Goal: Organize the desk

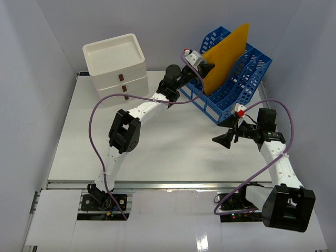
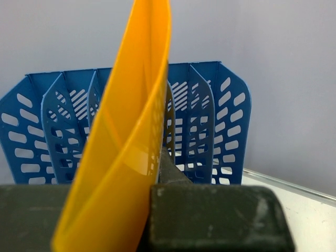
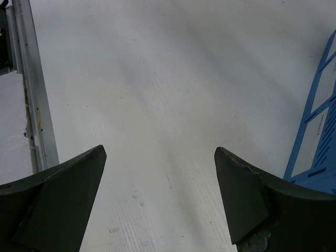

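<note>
The desk [image 1: 173,152] is a wide white tabletop with a metal rail along its front edge. My left gripper [image 1: 206,68] is shut on an orange folder [image 1: 226,55] and holds it upright in the blue slotted file rack [image 1: 244,86] at the back right. In the left wrist view the folder [image 2: 128,136] rises between my fingers [image 2: 173,173] in front of the rack's dividers [image 2: 205,121]. My right gripper [image 1: 227,137] is open and empty, hovering over bare desk [image 3: 157,105] just in front of the rack [image 3: 317,136].
A white two-drawer box [image 1: 116,65] stands at the back left. The desk's metal rail [image 3: 31,105] shows at the left of the right wrist view. Pale walls close in the left, back and right sides.
</note>
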`<move>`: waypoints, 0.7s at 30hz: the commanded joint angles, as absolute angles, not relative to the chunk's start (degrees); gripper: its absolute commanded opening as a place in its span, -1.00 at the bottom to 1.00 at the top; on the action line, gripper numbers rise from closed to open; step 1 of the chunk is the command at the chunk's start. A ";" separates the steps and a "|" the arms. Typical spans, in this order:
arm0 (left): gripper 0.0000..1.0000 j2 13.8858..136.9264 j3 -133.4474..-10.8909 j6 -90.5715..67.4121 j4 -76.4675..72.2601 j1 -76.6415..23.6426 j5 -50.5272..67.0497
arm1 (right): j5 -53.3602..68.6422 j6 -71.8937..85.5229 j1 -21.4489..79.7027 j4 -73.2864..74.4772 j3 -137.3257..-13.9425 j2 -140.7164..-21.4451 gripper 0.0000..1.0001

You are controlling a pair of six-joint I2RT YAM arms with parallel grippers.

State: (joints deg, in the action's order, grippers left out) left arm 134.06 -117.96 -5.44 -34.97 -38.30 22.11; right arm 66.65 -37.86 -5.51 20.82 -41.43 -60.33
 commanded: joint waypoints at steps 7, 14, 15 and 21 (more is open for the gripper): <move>-0.87 126.63 -109.07 -5.12 -36.07 -38.14 24.23 | 68.38 -36.91 -5.71 18.78 -41.28 -60.56 0.81; 0.02 127.58 -112.67 -6.21 -32.53 -38.65 22.29 | 67.47 -36.91 -5.80 18.59 -41.00 -60.77 0.80; 0.21 128.03 -113.85 -6.07 -31.18 -38.92 21.57 | 67.33 -36.91 -5.80 18.55 -40.96 -60.82 0.80; 0.80 127.88 -120.66 -4.08 -27.17 -40.19 19.40 | 66.59 -36.87 -6.09 18.35 -40.78 -61.00 0.81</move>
State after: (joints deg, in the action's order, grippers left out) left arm 132.29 -115.38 -5.11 -29.67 -38.93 21.20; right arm 66.50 -37.20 -5.63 20.27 -41.34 -60.50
